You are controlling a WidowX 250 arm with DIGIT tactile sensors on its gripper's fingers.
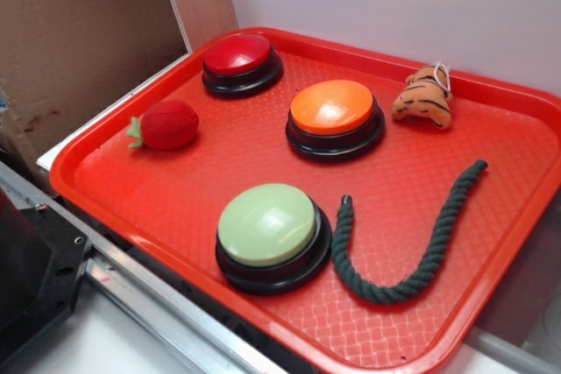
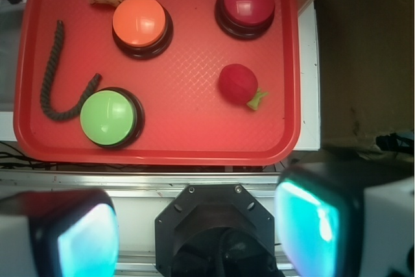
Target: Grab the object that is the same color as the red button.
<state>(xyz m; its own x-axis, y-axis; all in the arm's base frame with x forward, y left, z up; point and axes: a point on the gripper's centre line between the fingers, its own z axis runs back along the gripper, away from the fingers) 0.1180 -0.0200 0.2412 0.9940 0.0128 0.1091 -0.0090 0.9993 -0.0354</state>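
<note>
We see the gripper cropped, fingers apart; fuzzy red strawberry with green tip lies by the tray's edge.

Red tray w/ 3 buttons, strawberry nr left rim, tiger, rope.

Gripper at the bottom of the wrist frame, jaws spread wide — one pad lower left, one lower right — empty between, black arm base centred, gripper absent from the exterior frame
</note>
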